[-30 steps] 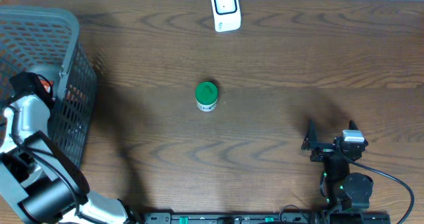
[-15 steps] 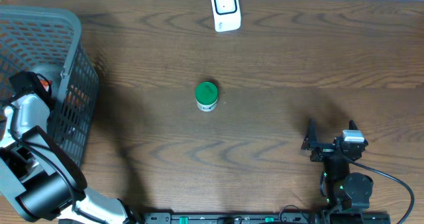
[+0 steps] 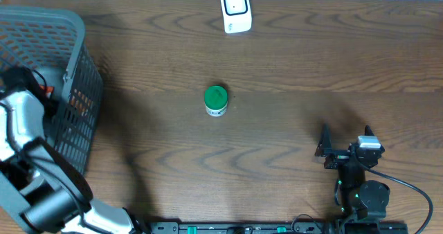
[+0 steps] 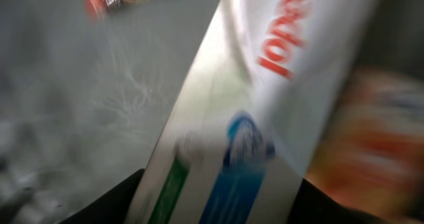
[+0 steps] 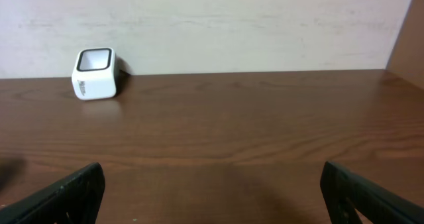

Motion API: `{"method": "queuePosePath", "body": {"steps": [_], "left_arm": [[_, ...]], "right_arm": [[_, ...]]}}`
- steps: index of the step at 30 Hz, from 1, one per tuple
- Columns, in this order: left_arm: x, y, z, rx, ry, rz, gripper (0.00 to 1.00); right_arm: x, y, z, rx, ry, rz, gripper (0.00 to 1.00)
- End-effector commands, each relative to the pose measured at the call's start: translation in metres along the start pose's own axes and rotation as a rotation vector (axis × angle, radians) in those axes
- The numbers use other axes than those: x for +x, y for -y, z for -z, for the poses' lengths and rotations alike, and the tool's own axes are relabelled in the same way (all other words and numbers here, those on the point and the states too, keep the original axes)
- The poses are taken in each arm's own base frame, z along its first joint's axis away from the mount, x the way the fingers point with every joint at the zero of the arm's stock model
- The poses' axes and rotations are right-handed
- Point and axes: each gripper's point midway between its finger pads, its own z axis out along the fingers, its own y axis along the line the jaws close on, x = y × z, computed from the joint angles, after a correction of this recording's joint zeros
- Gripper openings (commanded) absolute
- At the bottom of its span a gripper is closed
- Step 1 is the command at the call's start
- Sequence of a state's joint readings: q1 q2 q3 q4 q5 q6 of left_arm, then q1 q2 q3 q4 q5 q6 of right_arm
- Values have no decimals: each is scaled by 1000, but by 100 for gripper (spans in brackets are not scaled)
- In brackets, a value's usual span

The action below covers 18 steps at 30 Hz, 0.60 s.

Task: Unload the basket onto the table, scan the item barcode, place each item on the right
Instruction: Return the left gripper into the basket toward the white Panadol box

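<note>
While the table (image 3: pixel 311 68) lies open from centre to 3 o'clock, the basket (image 3: pixel 76 61) walls off the 9 o'clock edge. Inside it the left gripper (image 4: pixel 215 201), half closed, clamps a white box (image 4: pixel 225 118) that is blurred, its ends cut off. The right gripper (image 3: pixel 345 138) gapes wide and empty at 5 o'clock. The scanner (image 3: pixel 235 10) sits at 12 o'clock.

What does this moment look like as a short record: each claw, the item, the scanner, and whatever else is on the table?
left claw: down in the grey basket, closed on a white box with red lettering, as far as the blurred wrist view shows
right claw: open, empty, well above the table at its near edge
scanner: white, at the far edge
green-lidded jar: upright mid-table, apart from both arms
scan: not yet done
</note>
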<state>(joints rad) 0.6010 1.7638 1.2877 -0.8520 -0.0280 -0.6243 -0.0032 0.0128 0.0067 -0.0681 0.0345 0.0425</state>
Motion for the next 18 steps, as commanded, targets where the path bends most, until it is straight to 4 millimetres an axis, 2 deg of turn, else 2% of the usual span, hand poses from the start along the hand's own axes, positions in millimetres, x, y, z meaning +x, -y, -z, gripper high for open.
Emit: {"method": "queuePosePath", "body": {"steps": [1, 7, 11, 14, 15, 16, 17, 18], "left_arm": [[-33, 19, 86, 150, 180, 16, 63], [-37, 33, 190, 404, 331, 22, 63], [-34, 31, 240, 527, 426, 54, 62], [-26, 29, 260, 585, 448, 44, 63], [-25, 28, 264, 591, 458, 43, 66], [-26, 27, 263, 588, 459, 44, 76], [-27, 27, 260, 576, 457, 47, 84], [-27, 27, 256, 564, 447, 48, 88]], "right_arm": [[1, -2, 0, -6, -4, -12, 99], [1, -2, 0, -6, -4, -12, 99], [1, -2, 0, -6, -4, -12, 99], [1, -2, 0, -6, -4, -12, 99], [1, -2, 0, -6, -4, -12, 99], [1, -2, 0, -6, -4, -12, 99], [1, -2, 0, -6, -4, -12, 99], [1, -2, 0, -6, -4, -12, 99]]}}
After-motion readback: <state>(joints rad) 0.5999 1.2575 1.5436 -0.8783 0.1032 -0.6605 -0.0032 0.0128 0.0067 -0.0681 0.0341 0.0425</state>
